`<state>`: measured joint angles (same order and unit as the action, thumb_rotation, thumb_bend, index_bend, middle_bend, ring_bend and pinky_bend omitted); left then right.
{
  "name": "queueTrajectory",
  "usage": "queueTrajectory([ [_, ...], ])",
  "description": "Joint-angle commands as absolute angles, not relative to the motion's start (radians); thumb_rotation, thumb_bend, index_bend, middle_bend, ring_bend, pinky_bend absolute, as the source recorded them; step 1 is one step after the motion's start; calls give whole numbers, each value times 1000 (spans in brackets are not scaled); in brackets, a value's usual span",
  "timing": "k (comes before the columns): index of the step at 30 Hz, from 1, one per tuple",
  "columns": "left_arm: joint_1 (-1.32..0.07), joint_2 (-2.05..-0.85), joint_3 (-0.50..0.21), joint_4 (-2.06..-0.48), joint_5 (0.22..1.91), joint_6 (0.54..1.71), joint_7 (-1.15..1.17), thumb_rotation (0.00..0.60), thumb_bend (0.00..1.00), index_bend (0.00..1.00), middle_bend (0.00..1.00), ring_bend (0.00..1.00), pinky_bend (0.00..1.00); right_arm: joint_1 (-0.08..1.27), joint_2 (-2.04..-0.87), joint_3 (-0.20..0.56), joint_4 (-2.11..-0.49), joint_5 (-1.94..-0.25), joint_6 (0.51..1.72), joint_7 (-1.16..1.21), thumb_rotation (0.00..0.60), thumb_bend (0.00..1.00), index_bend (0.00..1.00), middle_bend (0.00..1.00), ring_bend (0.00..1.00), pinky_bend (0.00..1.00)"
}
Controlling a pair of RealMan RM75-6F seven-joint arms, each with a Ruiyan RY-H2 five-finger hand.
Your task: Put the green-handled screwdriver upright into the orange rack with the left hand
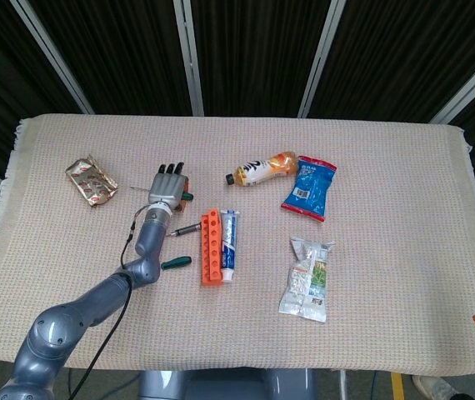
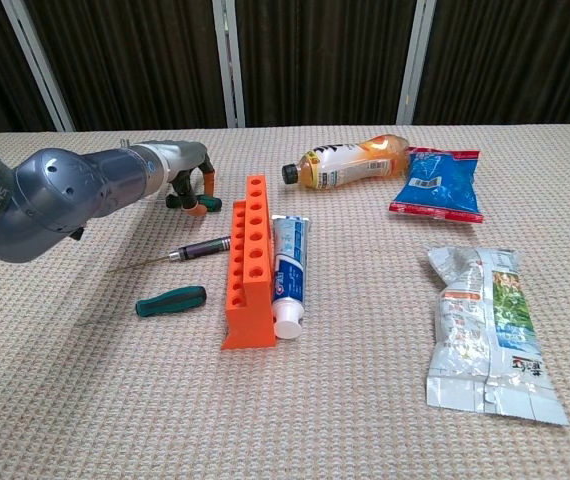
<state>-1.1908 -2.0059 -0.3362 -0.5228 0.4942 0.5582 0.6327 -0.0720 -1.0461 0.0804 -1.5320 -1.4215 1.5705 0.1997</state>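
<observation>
The left hand (image 2: 191, 176) is lowered over a green-handled screwdriver (image 2: 205, 197) lying flat on the woven beige surface (image 2: 365, 400), behind the orange plastic rack (image 2: 250, 262), presumably for a grasp. Fingers are curled around the handle; whether it is actually clamped cannot be told.
</observation>
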Motion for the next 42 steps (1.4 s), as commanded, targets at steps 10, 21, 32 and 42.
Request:
queueTrajectory([
  [10,-1138,-1895,-393,-711,633,659,447,600,431,595,124,4,0,-77,-1057,82,-1520,-1436,1585,210,600,0,139,47,0,28],
  [21,-928,-1589,-481,-1244,781,770,95,600,432,581,160,10,22,-61,-1071,84,-1509,-1460,1576,213,600,0,139,47,0,28],
  [32,-719,-1426,-578,-1536,912,719,-370,600,429,562,188,13,27,-50,-1082,83,-1503,-1477,1573,214,600,0,138,47,0,28],
  [42,-578,-1345,-654,-1689,1113,496,-924,600,436,554,188,8,28,-44,-1089,81,-1505,-1485,1569,211,600,0,137,47,0,28],
])
